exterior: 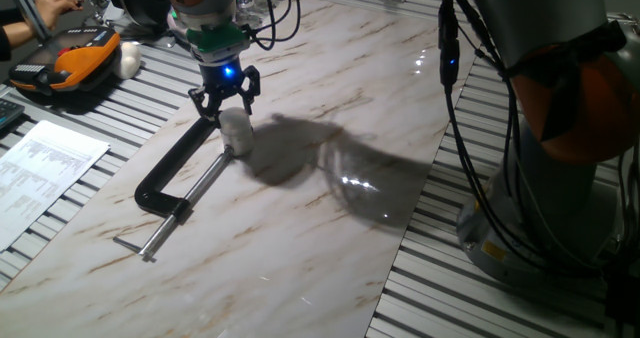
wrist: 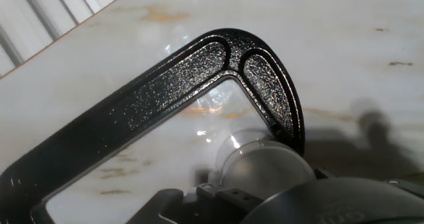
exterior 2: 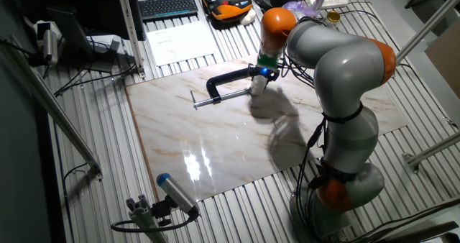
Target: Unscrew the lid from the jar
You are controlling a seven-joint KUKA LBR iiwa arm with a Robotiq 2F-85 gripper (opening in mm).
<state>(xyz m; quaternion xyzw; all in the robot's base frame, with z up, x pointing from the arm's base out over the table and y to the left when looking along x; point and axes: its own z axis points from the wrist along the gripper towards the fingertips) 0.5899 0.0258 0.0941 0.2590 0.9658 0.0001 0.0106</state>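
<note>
White plastic marks the task items: I see the jar [exterior: 238, 138] standing upright on the marble slab [exterior: 300, 228], held at the end of the black C-clamp [exterior: 170, 168], with the lid [exterior: 236, 120] on top of it and not yet separated from the body as far as I can judge. In the one fixed view the jar sits toward the far left of the slab, at the clamp's far end, where the screw rod [exterior: 185, 206] runs back toward the near left.

I observe the gripper [exterior: 224, 100] directly above the lid, fingers [exterior: 202, 102] pointing down and straddling the cap on either side. Whether the pads press on the lid or stand just off it I cannot tell; the jaws appear spread to roughly the cap's width. A blue light glows on the wrist above them.

From the other fixed view the arm reaches over from the right, and the gripper [exterior 2: 260, 79] meets the clamp [exterior 2: 226, 81] at the far middle of the slab.

In the hand view the clamp frame [wrist: 199, 85] sweeps across in a black textured arc, and a pale rounded shape [wrist: 265, 168] lies just below its bend, blurred and partly hidden by the hand's own body.

An orange case [exterior: 70, 63] and printed sheets [exterior: 45, 173] lie off the slab at the left.
</note>
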